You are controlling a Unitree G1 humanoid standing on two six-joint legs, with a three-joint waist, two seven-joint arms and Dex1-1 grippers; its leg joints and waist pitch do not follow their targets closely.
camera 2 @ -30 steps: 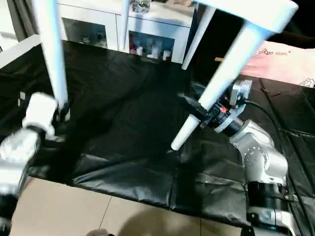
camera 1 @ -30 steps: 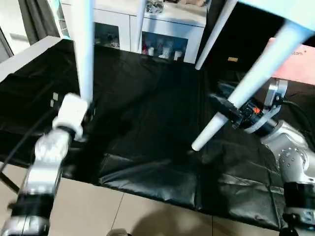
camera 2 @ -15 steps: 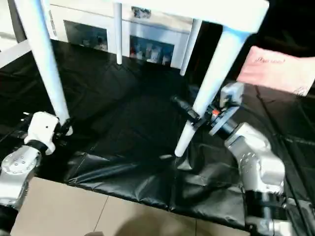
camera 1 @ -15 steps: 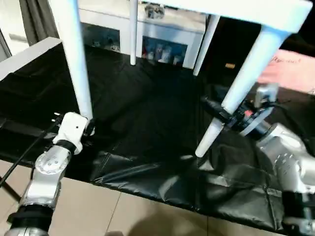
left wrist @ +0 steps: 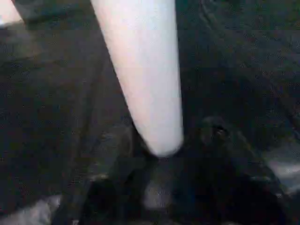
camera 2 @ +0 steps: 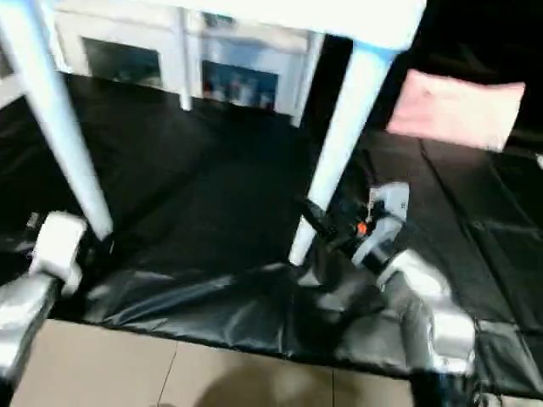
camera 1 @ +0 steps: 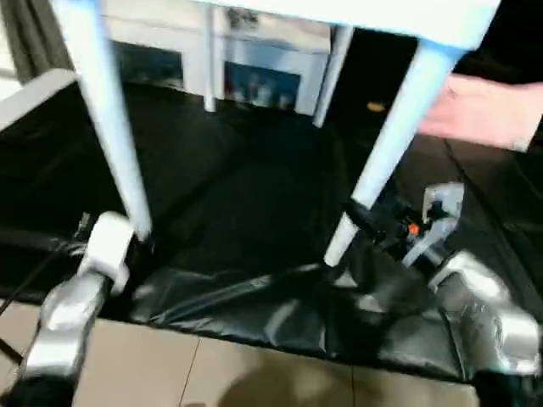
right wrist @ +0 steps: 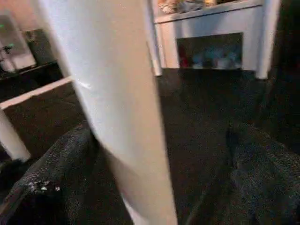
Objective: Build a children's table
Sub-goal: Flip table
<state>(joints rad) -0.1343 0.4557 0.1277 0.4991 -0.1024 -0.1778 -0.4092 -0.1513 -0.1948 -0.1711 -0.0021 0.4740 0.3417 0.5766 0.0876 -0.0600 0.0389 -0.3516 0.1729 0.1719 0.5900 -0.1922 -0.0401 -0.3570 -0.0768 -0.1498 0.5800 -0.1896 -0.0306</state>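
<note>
Between the two grippers, over a table covered in black sheeting (camera 1: pixel 246 195), stands the children's table (camera 1: pixel 373 13), upright, its white tabletop above and its four white legs reaching down to the sheeting. The left gripper (camera 1: pixel 136 242) sits at the foot of the near left leg (camera 1: pixel 106 127); in the left wrist view that leg's rounded tip (left wrist: pixel 159 140) hangs between the two dark fingers (left wrist: pixel 220 140), and whether they press on it or stand slightly off cannot be told. The right gripper (camera 1: pixel 361 222) is at the lower part of the near right leg (camera 1: pixel 386 144); in the right wrist view this leg (right wrist: pixel 117 108) runs between its black fingers (right wrist: pixel 56 168), which are spread wide with space on either side of the tube, so the leg is not gripped. The foot of that leg meets the sheeting just beside the right gripper, where the sheeting is bunched into shiny folds. Beyond both grippers, the two far legs (camera 1: pixel 208 64) come down near the far edge of the sheeting. Farther back stands a white cabinet (camera 1: pixel 254 76) with glass doors and small items inside. Beyond the right gripper and off to its outer side lies a pink cushion-like thing (camera 1: pixel 484 110). Nearest the robot, below the edge of the sheeting, is a pale tiled floor (camera 1: pixel 212 373). The silver forearms rise from the lower corners towards each gripper.
</note>
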